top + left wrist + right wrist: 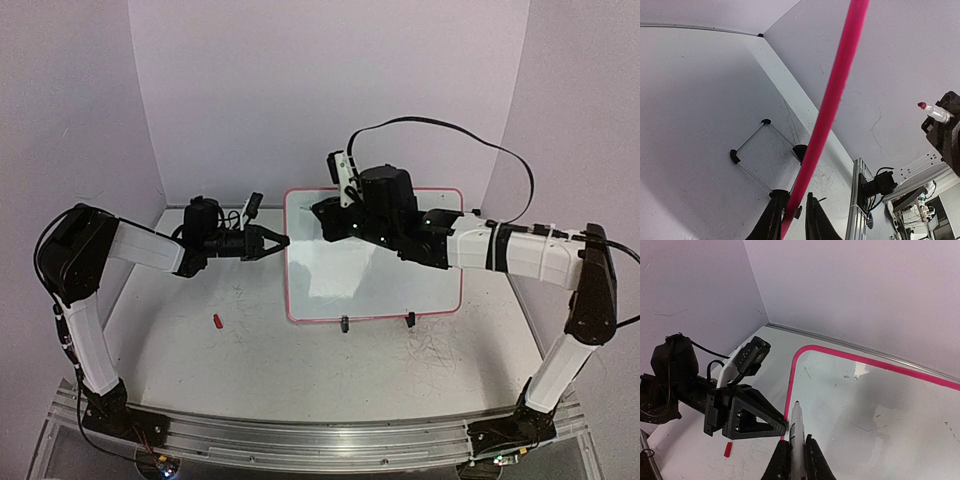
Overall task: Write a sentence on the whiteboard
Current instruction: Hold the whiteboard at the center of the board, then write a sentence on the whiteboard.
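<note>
The whiteboard [400, 290] lies flat mid-table, with a pink rim and two black clip feet at its near edge. No written sentence shows on it, only a few faint specks. My left gripper [280, 241] is shut on the board's left rim [835, 85], one finger on each side [792, 200]. My right gripper [325, 218] hovers over the board's left part, shut on a white marker [796, 420] whose uncapped tip points at the surface just inside the left rim [790, 385]. The marker's red tip also shows in the left wrist view [923, 105].
A small red marker cap [217, 321] lies on the scuffed tabletop left of the board, also in the right wrist view [728, 449]. White walls enclose the table on three sides. An aluminium rail [300, 440] runs along the near edge.
</note>
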### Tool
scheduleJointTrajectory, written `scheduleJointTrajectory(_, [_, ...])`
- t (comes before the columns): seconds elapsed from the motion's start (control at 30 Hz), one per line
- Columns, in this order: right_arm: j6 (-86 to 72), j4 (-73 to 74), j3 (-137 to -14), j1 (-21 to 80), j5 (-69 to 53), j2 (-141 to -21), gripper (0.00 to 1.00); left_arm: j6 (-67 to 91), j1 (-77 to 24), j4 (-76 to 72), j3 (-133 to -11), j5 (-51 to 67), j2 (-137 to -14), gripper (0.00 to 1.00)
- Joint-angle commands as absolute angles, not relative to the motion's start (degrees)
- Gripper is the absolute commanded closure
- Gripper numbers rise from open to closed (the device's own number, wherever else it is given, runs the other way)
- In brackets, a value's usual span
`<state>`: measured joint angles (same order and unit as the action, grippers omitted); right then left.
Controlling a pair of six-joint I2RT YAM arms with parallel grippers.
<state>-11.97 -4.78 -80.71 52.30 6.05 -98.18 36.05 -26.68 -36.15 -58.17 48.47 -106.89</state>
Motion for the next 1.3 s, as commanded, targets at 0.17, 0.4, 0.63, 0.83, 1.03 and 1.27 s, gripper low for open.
scheduleJointTrajectory(0.17, [-10.07, -6.2, -85.18, 53.83, 10.63, -101.35, 1.0, 35.45, -26.54, -37.9, -60.82, 50.09, -107.56, 0.86])
scheduleJointTrajectory(0.4, [-10.11, -6.16, -85.34, 54.27, 13.54, -102.12, 1.0, 35.24, -26.6, -38.01, -61.3, 51.0, -108.15, 0.79])
scheduleJointTrajectory(0.63, [-9.53, -7.07, -85.28, 54.33, 15.59, -102.15, 1.0, 35.36, -26.72, -38.13, -62.49, 52.74, -109.06, 0.78])
scheduleJointTrajectory(0.83, [-8.26, -7.47, -86.9, 54.87, 16.14, -104.08, 1.0, 34.87, -26.72, -38.07, -62.26, 52.91, -109.32, 0.86])
scheduleJointTrajectory(1.03, [-8.63, -7.47, -87.91, 55.06, 17.31, -104.96, 1.0, 32.94, -26.72, -38.13, -61.5, 53.03, -109.64, 0.92])
scheduleJointTrajectory(1.27, [-8.47, -8.07, -87.85, 55.07, 18.31, -105.51, 1.0, 30.63, -26.78, -38.13, -60.38, 51.81, -109.66, 0.97])
